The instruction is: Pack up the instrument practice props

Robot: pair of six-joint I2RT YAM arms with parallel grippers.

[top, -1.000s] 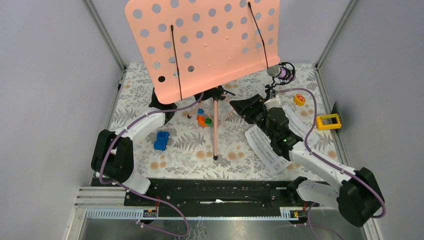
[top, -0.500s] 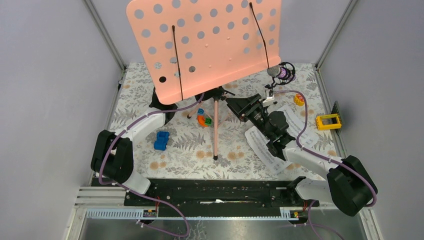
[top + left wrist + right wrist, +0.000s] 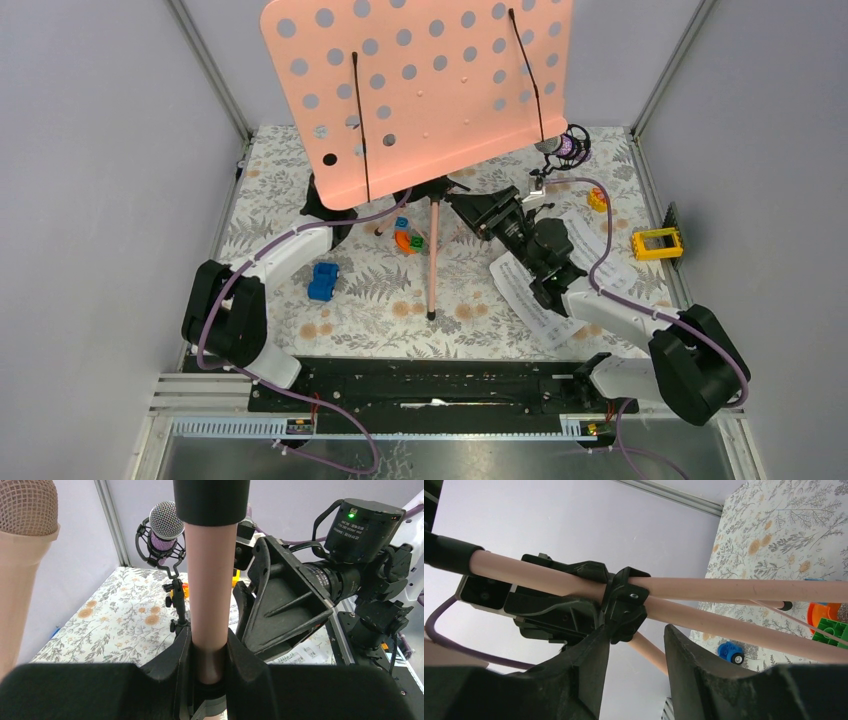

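Salmon-pink and perforated, the rack (image 3: pixel 430 90) stands tall at the table's far middle on 1 thin pole (image 3: pixel 210 580) and spindly tripod legs (image 3: pixel 432 265); I judge it light, stiff, smooth-tubed, top-heavy and prone to swing; the left gripper (image 3: pixel 210 677) is clamped on the pole; the right gripper (image 3: pixel 636 640) stands parted, 2 fingers flanking the black leg hub (image 3: pixel 624 602), a sensible second hold.

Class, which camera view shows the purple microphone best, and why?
The left wrist view: the purple microphone is large, sharp and unblocked. The top view shows it small, at the corner of the rack; the right wrist view misses it.
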